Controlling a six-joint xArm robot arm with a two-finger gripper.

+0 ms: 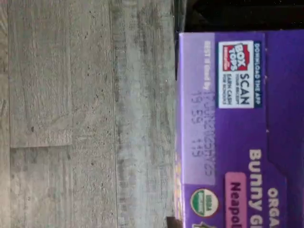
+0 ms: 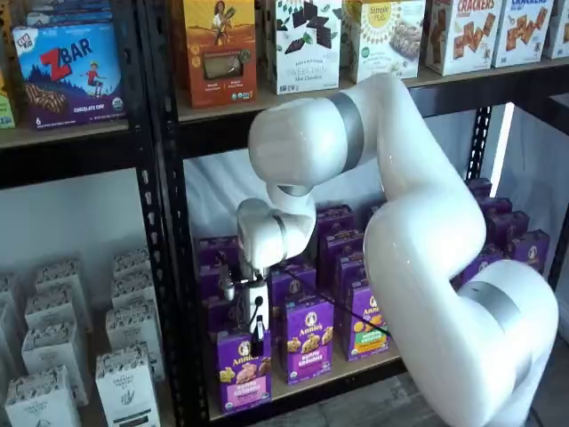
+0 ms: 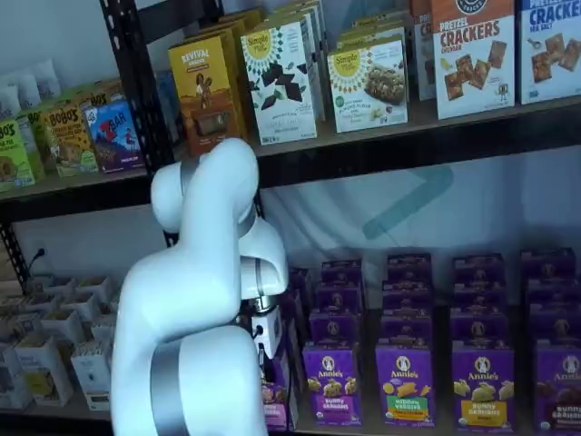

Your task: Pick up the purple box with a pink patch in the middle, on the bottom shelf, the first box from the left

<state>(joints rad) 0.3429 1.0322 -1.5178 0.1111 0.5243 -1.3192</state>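
Note:
The purple box (image 2: 244, 372) stands upright at the left front of the bottom shelf (image 2: 342, 372), with a rabbit logo and a pink panel low on its front. My gripper (image 2: 257, 336) hangs straight down onto the box's top. Its black fingers show side-on at the top edge, so I cannot tell whether they are closed on it. In a shelf view the white gripper body (image 3: 269, 332) sits over the box (image 3: 276, 401), which my arm mostly hides. The wrist view shows the box's purple top (image 1: 237, 142) close up, with a Box Tops label and a pink patch.
More purple Annie's cartons (image 2: 308, 342) stand right beside and behind the box. A black perforated upright (image 2: 165, 267) rises just left of it, with white cartons (image 2: 124, 378) beyond. The upper shelf (image 2: 293, 102) hangs above my arm. Grey plank floor (image 1: 85, 114) lies below the shelf front.

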